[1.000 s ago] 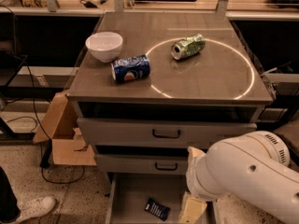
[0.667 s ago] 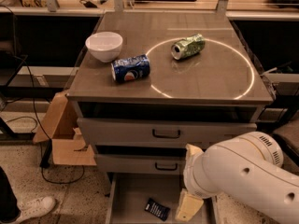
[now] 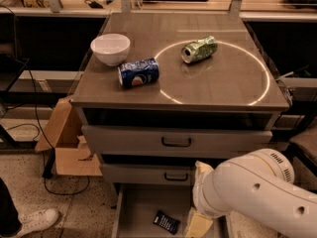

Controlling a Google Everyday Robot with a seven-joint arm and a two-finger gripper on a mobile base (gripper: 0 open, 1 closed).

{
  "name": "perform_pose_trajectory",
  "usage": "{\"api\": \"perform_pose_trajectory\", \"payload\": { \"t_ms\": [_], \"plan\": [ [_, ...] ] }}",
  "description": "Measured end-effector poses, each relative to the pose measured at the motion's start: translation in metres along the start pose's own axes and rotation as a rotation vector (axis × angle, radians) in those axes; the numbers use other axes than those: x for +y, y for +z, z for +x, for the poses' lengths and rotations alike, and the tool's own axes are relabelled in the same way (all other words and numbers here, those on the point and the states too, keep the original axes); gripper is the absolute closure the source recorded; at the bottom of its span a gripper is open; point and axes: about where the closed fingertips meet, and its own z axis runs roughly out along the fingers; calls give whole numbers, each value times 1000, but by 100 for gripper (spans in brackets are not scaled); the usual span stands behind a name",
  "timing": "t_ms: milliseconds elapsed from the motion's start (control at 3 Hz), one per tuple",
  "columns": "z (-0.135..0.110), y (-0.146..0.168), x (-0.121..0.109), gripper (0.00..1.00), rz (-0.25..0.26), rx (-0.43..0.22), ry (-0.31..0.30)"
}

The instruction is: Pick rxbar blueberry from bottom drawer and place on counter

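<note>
The rxbar blueberry is a small dark navy bar lying flat on the floor of the open bottom drawer, near its front. My gripper hangs over the drawer just to the right of the bar, at the lower edge of the view, below the bulky white arm. Both pale fingers show; the lower one is cut off by the frame edge. The counter, grey-brown with a thin white circle, is above the three drawers.
On the counter lie a white bowl, a blue Pepsi can on its side and a crushed green can. The two upper drawers are closed. A cardboard box stands left of the cabinet; a shoe is at the lower left.
The arm and gripper have shifted slightly down. The bar and the counter objects have not moved.
</note>
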Motion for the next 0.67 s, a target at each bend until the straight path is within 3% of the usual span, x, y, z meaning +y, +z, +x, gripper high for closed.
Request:
{"api": "perform_pose_trajectory", "payload": {
  "t_ms": [667],
  "plan": [
    [13, 70, 27, 0, -50, 36, 44]
  ]
}}
